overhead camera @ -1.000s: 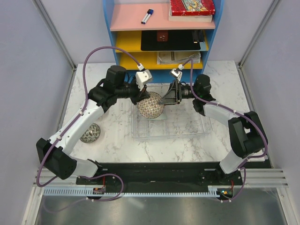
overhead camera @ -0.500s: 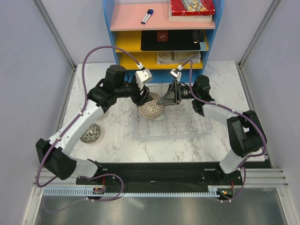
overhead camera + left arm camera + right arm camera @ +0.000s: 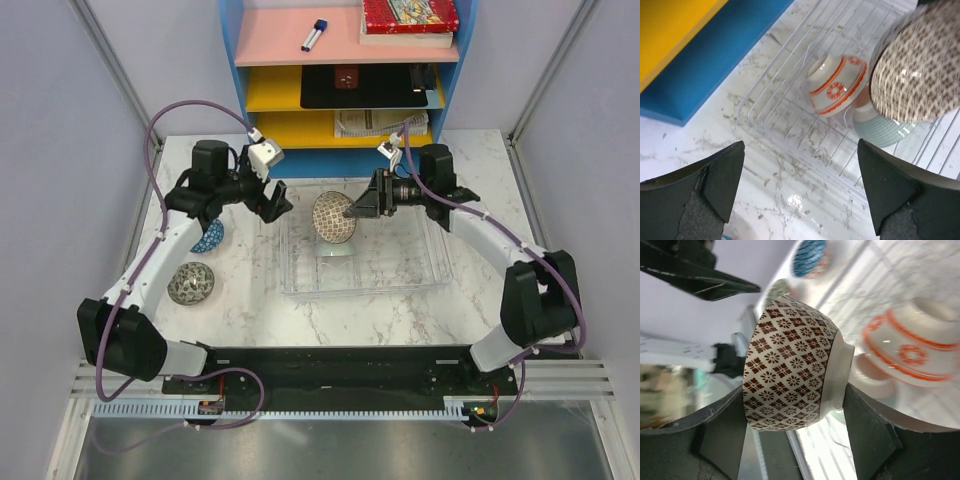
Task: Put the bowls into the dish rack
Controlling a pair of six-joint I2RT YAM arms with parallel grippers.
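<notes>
Marble table (image 3: 482, 150) carries everything; blue shelf unit (image 3: 229, 70) stands along its far edge. Clear dish rack (image 3: 400, 270) lies at the middle of the surface, long side parallel to the far edge. Left gripper (image 3: 276, 200) hangs just off the rack's far left corner, jaws spread wide, nothing between them. Right gripper (image 3: 355, 208) is clamped on the brown-patterned bowl (image 3: 333, 216), which is turned on its side, one finger at the rim side and one at the foot, held over the far left part of the rack; contact with the rack cannot be judged. Inside that far left part, the orange-and-white bowl (image 3: 836, 85) lies tipped on the ribs, with a pale green bowl (image 3: 885, 131) just beside it. Blue bowl (image 3: 209, 238) sits near the left edge of the surface, partly hidden by the left arm; grey-green bowl (image 3: 191, 284) sits near it, toward the near edge, well apart from the rack.
</notes>
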